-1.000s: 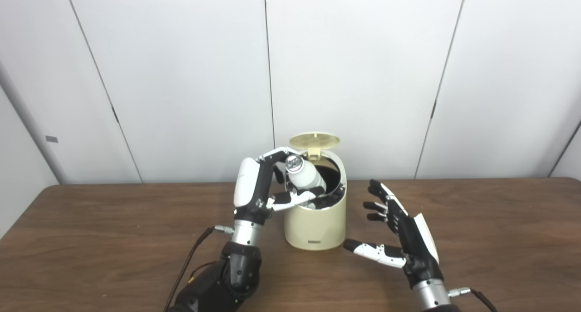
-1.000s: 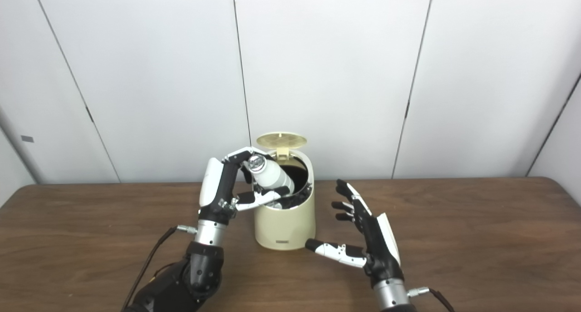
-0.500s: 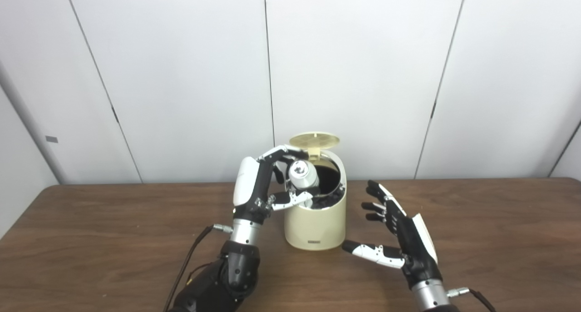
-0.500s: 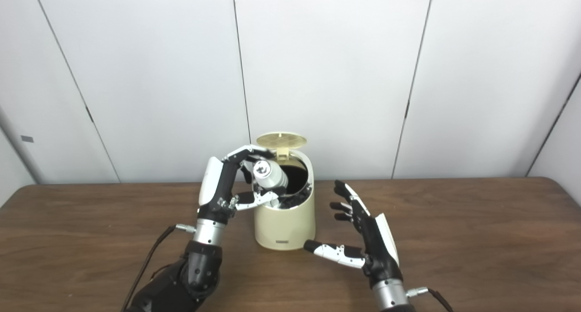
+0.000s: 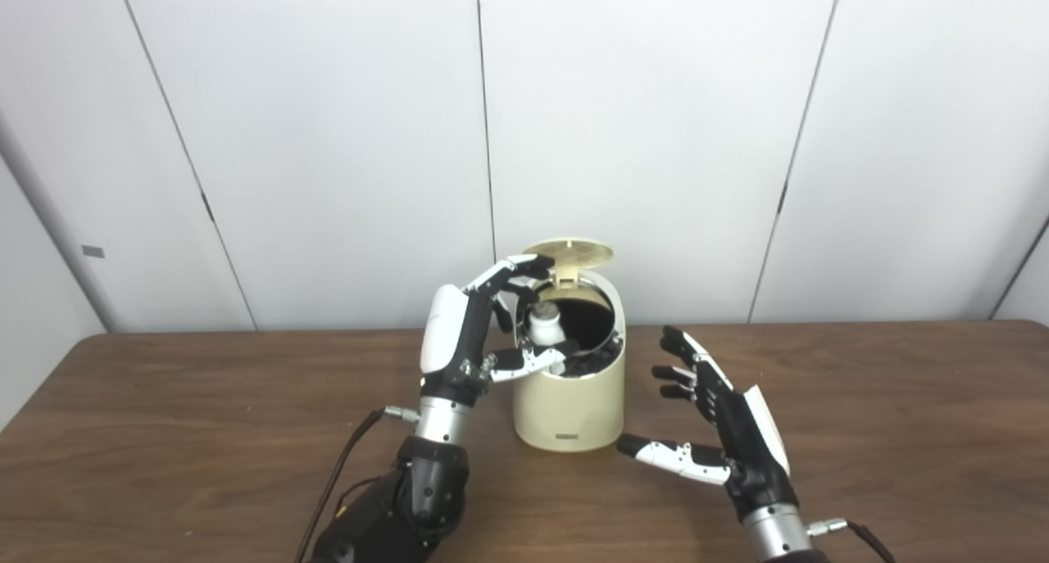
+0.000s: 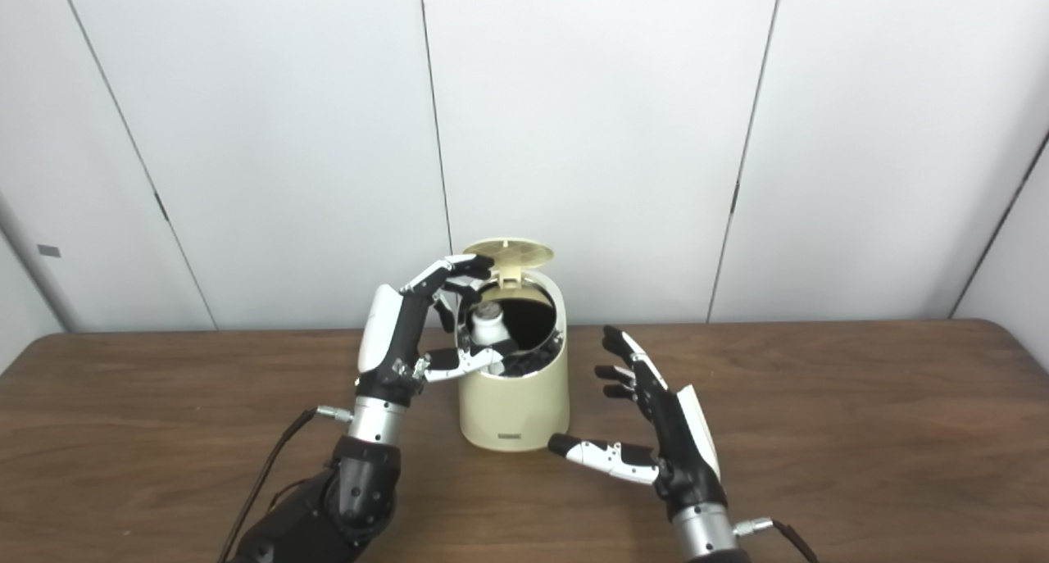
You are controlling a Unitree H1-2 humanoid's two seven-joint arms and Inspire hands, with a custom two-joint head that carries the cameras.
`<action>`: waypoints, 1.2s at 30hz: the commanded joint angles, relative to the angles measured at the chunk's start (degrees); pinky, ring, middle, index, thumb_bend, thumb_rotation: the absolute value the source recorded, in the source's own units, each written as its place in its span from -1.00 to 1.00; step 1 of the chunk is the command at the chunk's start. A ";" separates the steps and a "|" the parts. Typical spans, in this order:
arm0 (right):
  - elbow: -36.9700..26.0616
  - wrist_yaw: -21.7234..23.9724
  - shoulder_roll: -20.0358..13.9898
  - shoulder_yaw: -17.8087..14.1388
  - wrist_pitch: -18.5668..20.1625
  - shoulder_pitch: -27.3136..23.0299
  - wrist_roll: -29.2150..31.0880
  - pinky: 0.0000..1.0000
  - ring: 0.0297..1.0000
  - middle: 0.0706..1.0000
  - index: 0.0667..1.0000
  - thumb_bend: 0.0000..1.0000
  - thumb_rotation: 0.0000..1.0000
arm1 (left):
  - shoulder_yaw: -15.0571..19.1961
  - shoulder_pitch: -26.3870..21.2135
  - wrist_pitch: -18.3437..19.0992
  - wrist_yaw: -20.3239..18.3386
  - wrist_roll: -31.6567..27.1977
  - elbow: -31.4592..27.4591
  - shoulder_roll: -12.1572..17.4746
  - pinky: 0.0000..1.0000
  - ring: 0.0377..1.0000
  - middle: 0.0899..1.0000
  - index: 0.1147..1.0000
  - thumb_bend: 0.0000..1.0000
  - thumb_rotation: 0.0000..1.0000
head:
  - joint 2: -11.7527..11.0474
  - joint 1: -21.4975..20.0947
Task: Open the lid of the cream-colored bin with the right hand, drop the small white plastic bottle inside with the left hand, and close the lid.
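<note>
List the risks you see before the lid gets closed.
1. The left hand is open with its fingers over the opening; the lid could come down on them.
2. The right hand waits open beside the bin; a careless reach might tip it.

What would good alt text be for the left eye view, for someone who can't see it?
A small white bottle sits inside an open cream bin, its lid tipped up at the back, while the left hand curls open at the bin's rim. The right hand waits open beside the bin on a brown wooden table.
</note>
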 commanded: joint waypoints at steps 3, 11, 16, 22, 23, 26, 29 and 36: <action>-1.72 0.03 -0.02 0.17 -0.99 -1.49 0.10 0.44 0.56 0.77 0.77 0.72 -0.36 | 0.50 -1.62 0.26 0.52 0.10 -1.82 0.68 0.03 0.15 0.26 0.33 0.67 -0.94 | 0.11 0.00; -0.97 0.11 -0.22 0.05 -1.55 -1.57 0.59 0.46 0.58 0.77 0.77 0.70 -0.39 | 0.34 0.36 0.26 0.61 0.36 -7.60 3.90 -0.19 -0.09 -0.11 -0.12 0.06 -1.00 | -0.21 0.51; -0.94 0.17 -0.64 0.19 -1.58 -1.47 0.19 0.42 0.58 0.76 0.77 0.69 -0.37 | 3.05 3.28 0.25 -1.29 -2.84 -14.09 6.36 -0.17 -0.11 -0.14 -0.13 0.03 -1.00 | -0.32 0.94; -0.80 0.80 -1.02 -0.05 -1.41 -1.34 1.41 0.44 0.59 0.78 0.78 0.68 -0.41 | 8.20 6.81 0.25 -7.75 -7.89 -19.69 9.27 -0.11 -0.02 -0.10 -0.16 0.03 -1.00 | -0.39 1.44; -0.76 0.80 -1.05 -0.09 -1.40 -1.32 1.38 0.45 0.59 0.78 0.78 0.68 -0.42 | 9.11 7.39 0.25 -9.23 -8.54 -20.27 9.78 -0.10 0.01 -0.10 -0.17 0.03 -1.00 | -0.41 1.59; -0.74 0.72 -1.16 -0.19 -1.46 -1.23 1.24 0.45 0.57 0.77 0.77 0.70 -0.40 | 12.78 9.53 0.25 -14.43 -11.06 -21.85 10.52 -0.05 0.10 -0.08 -0.17 0.03 -1.00 | -0.63 1.59; -0.31 0.67 -1.45 -0.46 -1.95 -1.30 1.41 0.47 0.57 0.77 0.76 0.69 -0.39 | 17.17 12.02 0.27 -19.80 -13.22 -22.95 10.11 0.02 0.17 0.10 -0.15 0.02 -0.94 | -0.77 1.36; -0.37 0.16 -2.59 -1.12 -2.63 -1.72 0.65 0.42 0.56 0.76 0.76 0.58 -0.24 | 24.17 18.12 4.95 -31.67 -16.45 -26.27 9.43 0.12 0.25 0.35 -0.13 -0.01 -0.89 | -1.23 1.34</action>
